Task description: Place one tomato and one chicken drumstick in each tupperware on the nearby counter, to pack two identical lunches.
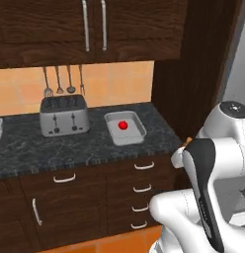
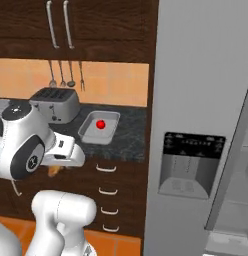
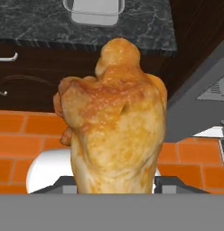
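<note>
Pinching a golden chicken drumstick point(image 3: 114, 122) between them, the jaws are holding it off the surface point(image 1: 90, 143), where a tomato point(image 1: 123, 125) is sitting in the tupperware point(image 1: 137, 134).

One tupperware tray point(image 1: 125, 127) sits near the counter's point(image 1: 90, 146) right end, holding one tomato point(image 1: 123, 125). One chicken drumstick point(image 3: 114, 122). One silver four-slot toaster point(image 1: 63, 115) stands at the counter's back edge. Four utensils point(image 1: 63, 80) hang on the wall. Four drawer handles point(image 1: 142, 193) sit below the right end.
</note>
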You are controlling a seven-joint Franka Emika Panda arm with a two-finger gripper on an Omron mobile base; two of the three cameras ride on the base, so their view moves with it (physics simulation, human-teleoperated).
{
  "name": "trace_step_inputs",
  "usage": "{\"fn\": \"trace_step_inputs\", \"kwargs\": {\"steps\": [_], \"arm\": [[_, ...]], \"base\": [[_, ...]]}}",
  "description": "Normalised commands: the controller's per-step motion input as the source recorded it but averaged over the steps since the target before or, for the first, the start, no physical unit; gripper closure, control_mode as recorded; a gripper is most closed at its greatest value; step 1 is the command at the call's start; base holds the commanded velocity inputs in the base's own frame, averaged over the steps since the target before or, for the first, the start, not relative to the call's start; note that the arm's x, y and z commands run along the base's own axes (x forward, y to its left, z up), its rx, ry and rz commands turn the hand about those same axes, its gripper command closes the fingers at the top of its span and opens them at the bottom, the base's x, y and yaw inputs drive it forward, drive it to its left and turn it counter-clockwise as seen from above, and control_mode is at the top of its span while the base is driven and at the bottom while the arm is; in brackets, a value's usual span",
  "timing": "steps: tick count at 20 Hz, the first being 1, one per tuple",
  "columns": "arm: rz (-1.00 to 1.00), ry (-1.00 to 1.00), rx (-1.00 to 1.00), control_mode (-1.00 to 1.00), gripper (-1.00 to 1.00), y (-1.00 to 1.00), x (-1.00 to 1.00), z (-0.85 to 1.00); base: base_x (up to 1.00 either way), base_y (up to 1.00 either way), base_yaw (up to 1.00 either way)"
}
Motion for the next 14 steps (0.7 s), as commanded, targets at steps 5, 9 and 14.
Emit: {"fn": "trace_step_inputs", "kwargs": {"steps": [5,9,14], "arm": [[0.00,0.00,0.00,1.00,1.00,0.00,0.00,0.00],[0.00,0.00,0.00,1.00,1.00,0.00,0.00,0.00],[0.00,0.00,0.00,1.00,1.00,0.00,0.00,0.00]], "base": [[0.83,0.84,-0.15],[0.86,0.41,-0.19],[0.28,0.25,-0.03]]}}
